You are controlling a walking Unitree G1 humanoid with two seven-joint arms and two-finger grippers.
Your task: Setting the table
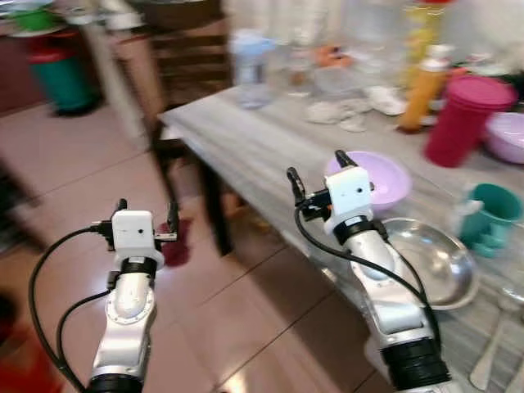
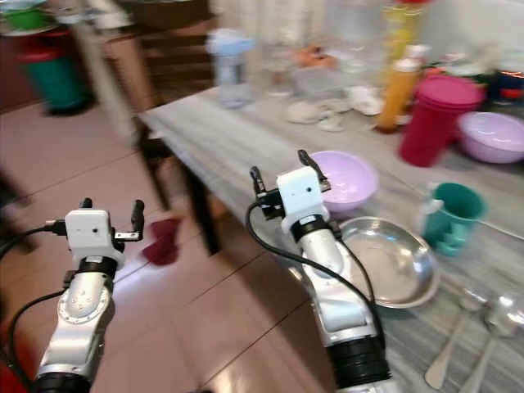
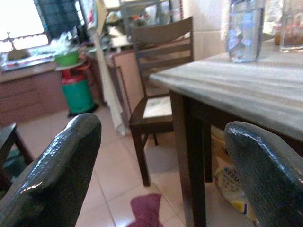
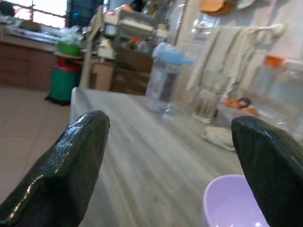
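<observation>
I see right gripper [image 1: 319, 172] spread wide, empty, above the table [image 1: 246, 139] edge just beside the lilac bowl [image 1: 385, 176] | steel plate [image 1: 446, 270] next to it (spoons [image 2: 458, 344] at the near edge) | left gripper [image 1: 146, 214] parted over floor tiles [image 1: 74, 155]

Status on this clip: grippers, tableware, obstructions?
Left gripper open, over floor beside table. Right gripper open, empty, at lilac bowl. Steel plate and teal mug untouched. Path clear.
</observation>
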